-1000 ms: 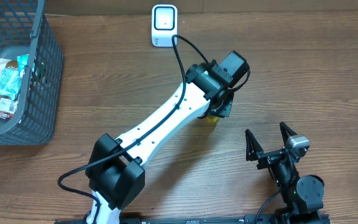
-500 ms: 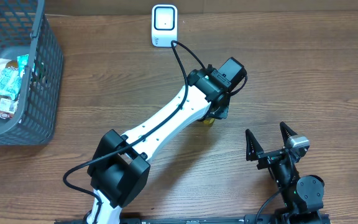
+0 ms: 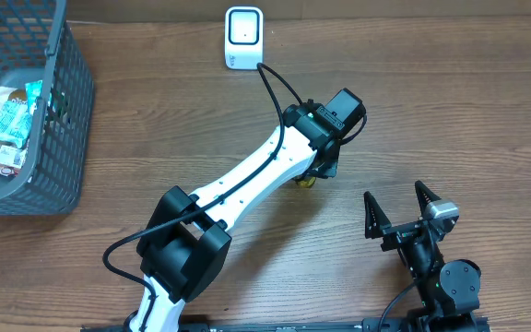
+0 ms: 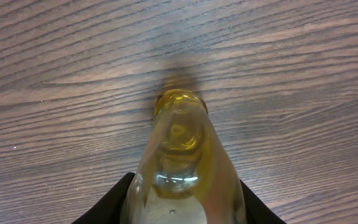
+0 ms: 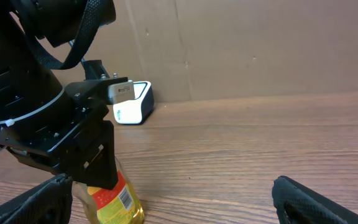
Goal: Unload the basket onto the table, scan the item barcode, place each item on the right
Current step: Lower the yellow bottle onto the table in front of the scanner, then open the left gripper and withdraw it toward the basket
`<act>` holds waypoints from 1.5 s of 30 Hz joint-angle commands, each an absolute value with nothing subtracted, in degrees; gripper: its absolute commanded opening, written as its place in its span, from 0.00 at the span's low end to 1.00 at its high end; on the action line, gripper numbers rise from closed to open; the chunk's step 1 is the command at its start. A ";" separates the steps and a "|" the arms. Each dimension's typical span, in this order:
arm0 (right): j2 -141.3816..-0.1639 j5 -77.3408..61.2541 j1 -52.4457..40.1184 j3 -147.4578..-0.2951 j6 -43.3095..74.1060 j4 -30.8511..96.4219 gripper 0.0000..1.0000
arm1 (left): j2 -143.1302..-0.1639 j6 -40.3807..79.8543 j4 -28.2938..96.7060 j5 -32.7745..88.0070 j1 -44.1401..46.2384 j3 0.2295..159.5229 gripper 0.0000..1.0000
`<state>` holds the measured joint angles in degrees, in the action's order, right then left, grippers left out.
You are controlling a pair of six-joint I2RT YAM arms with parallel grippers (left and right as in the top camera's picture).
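- Brown wood with dark grain lines makes up the table (image 3: pixel 468 101), and a plain tan wall (image 5: pixel 278 43) stands behind it in the right wrist view.
- I have the left gripper (image 4: pixel 184 208) clenched on a bottle (image 4: pixel 180 149) of yellow stuff. Its black fingers (image 4: pixel 114 205) press on both sides of the bottle.
- From above, the bottle is near the middle of the frame. The arm hides most of it, and only a small yellow bit peeks out.
- At the lower left of the right wrist view I can see the bottle's label with the barcode (image 5: pixel 127 198) on it. The barcode faces this camera.
- The white scanner (image 3: pixel 243 37) stands at the top middle of the overhead frame, well apart from the bottle.
- I think the first part is done, because the bottle is grabbed. What comes next is to let go of it on the table and move the left gripper away.
- I cannot tell if the bottom of the bottle touches the table or hangs just above it.
- The right gripper (image 3: pixel 399 217), at the lower right of the overhead frame, is spread wide and holds nothing.
- A grey basket (image 3: pixel 72 120) at the upper left has snack packs (image 3: pixel 7 124) inside.
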<state>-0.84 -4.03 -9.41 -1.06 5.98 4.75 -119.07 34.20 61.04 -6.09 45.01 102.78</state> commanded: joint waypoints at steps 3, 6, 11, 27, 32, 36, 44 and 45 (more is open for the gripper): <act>-0.16 -3.51 -9.23 -0.47 5.78 4.60 1.00 | -120.33 34.72 61.30 -6.52 45.04 102.78 0.32; -0.16 -3.51 -9.26 -0.47 5.78 4.60 1.00 | -120.33 34.72 61.32 -6.09 45.04 102.78 0.46; -0.16 -3.51 -9.23 -0.47 5.78 4.60 1.00 | -120.33 34.72 61.47 -5.93 45.04 102.78 0.68; -0.16 -3.51 -9.23 -0.45 5.78 4.58 1.00 | -120.14 30.61 69.34 -6.63 43.38 115.31 1.00; -0.16 -3.51 -9.23 -0.45 5.78 4.60 1.00 | -120.14 29.26 74.17 -7.60 41.28 124.64 1.00; -0.16 -3.51 -9.23 -0.47 5.78 4.60 1.00 | -120.14 27.57 78.26 -9.58 39.11 132.16 1.00; -0.16 -3.51 -9.23 -0.47 5.78 4.60 1.00 | -120.09 23.92 87.11 -9.63 32.88 147.72 1.00; -0.16 -3.51 -9.23 -0.47 5.78 4.60 1.00 | -120.09 23.88 88.01 -9.63 31.97 149.32 1.00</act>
